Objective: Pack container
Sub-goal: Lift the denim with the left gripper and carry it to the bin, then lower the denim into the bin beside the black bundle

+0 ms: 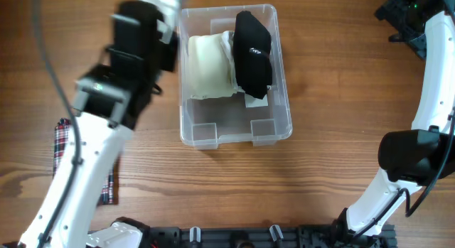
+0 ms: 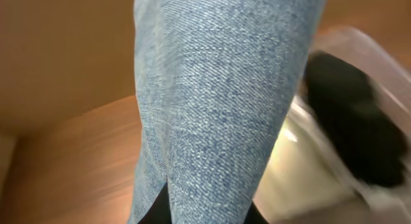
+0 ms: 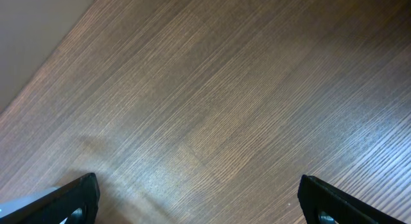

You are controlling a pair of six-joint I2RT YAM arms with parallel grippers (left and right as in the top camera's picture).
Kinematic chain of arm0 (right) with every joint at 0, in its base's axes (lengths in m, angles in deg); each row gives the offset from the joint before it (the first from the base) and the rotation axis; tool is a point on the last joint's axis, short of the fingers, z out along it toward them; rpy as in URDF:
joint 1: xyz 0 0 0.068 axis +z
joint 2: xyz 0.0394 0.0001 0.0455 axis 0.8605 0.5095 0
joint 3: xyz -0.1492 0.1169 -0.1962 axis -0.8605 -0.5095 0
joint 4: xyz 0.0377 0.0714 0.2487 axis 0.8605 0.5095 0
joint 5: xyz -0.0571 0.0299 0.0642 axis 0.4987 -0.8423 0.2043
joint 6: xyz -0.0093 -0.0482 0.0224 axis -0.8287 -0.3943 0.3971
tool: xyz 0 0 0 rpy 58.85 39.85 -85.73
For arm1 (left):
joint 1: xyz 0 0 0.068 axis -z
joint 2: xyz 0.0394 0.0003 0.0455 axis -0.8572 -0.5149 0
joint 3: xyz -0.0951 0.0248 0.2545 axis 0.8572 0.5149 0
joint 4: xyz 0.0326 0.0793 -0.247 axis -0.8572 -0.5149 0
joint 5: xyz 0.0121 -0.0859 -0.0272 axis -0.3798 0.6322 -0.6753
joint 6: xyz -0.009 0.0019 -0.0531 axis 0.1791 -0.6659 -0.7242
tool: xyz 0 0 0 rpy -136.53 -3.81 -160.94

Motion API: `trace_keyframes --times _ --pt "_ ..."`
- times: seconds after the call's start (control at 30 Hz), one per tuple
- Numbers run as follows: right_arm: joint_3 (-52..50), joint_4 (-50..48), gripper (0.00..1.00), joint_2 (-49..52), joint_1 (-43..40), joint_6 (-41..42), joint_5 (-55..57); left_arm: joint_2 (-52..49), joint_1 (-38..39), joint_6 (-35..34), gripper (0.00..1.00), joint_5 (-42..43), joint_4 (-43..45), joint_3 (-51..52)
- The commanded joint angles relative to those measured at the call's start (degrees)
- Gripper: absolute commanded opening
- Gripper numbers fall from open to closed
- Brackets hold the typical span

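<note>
- Finding the container (image 1: 234, 134) sitting upright and open-topped on the table (image 1: 341, 99), toward the far middle in the overhead view.
- Seeing a cream garment (image 1: 206, 67) lying folded in its left part and a black garment (image 1: 252, 52) in its right part, the two touching.
- Spotting a white label (image 1: 254, 101) peeking out from under the black garment's near edge, and moulded ledges (image 1: 204, 128) along the container's near wall.
- Placing the left gripper (image 1: 162, 10) just beside the container's far-left corner, outside the wall and blurred in the overhead view.
- Reading its jaws as pinched nearly together on denim (image 2: 218, 108), which is stretching away from the fingers and filling most of the left wrist view.
- Picking out the container's rim at the right of that view, beside the denim, with the black and cream garments showing through the wall.
- Placing the right gripper (image 3: 202, 195) well apart from the container, over the table's far-right corner, jaws spread wide, gripping nothing, only wood grain showing between the fingers.
- Noting a plaid cloth (image 1: 64, 145) lying flat near the left edge, partly under the left arm.
</note>
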Motion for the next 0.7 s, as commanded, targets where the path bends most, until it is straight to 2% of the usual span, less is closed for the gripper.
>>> trace_keyframes --times 0.0,0.1,0.23,0.53,0.67 --pt "-0.22 -0.11 1.0 0.72 0.2 0.26 0.15 1.42 9.27 4.81 0.04 0.28 -4.39 -0.94" --pt "-0.22 -0.13 1.0 0.72 0.2 0.24 0.15 0.31 15.58 5.27 0.04 0.31 -6.43 -0.94" --pt "-0.22 -0.11 1.0 0.72 0.2 0.24 0.15 -3.17 21.46 9.27 0.04 0.31 -6.49 -0.94" --pt "-0.22 -0.11 1.0 0.72 0.2 0.24 0.15 -16.22 22.29 20.04 0.04 0.57 -4.04 -0.94" --pt "-0.22 -0.11 1.0 0.72 0.2 0.24 0.15 -19.23 22.29 20.17 0.04 2.05 -9.38 -0.94"
